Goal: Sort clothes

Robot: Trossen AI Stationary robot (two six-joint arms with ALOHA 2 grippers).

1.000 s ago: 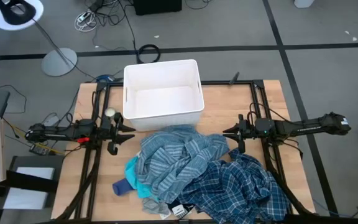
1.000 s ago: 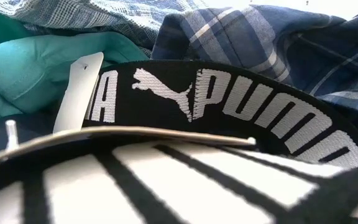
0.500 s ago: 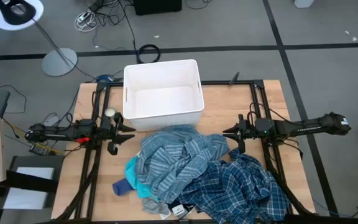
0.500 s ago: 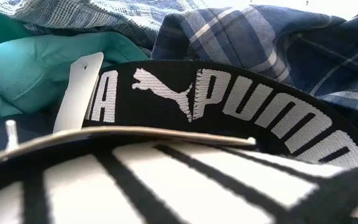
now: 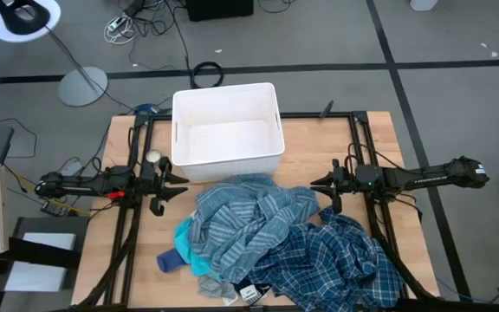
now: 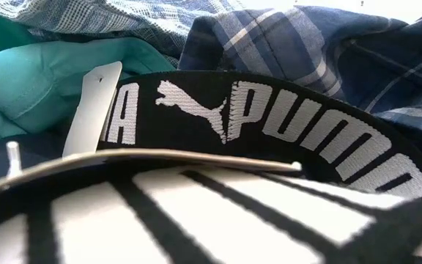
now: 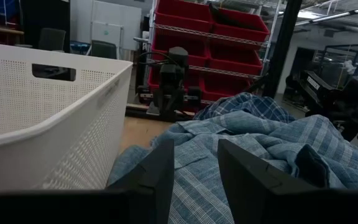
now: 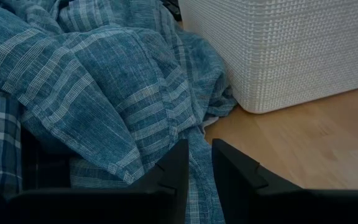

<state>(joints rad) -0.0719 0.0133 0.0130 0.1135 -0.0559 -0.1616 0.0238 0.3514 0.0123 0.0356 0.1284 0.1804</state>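
Observation:
The clothes lie in one pile on the near half of the wooden table. The blue-grey striped shirt (image 5: 249, 221) is on top, its far edge against the white bin (image 5: 228, 130). The navy plaid shirt (image 5: 340, 264) lies to its right. The turquoise top (image 5: 193, 253) and blue sock (image 5: 169, 260) lie at the pile's left. The dark navy piece (image 6: 269, 117), with a lettered waistband, lies at the near edge. My left gripper (image 5: 177, 185) is open, left of the pile. My right gripper (image 5: 317, 186) is open by a narrow gap, at the pile's right far corner.
The white perforated bin (image 7: 42, 112) stands at the table's far middle, with nothing showing inside it. Bare wood (image 5: 141, 251) shows left of the pile and bare wood (image 8: 316, 137) also shows right of the bin. A white tag (image 6: 90, 110) hangs from the dark navy piece.

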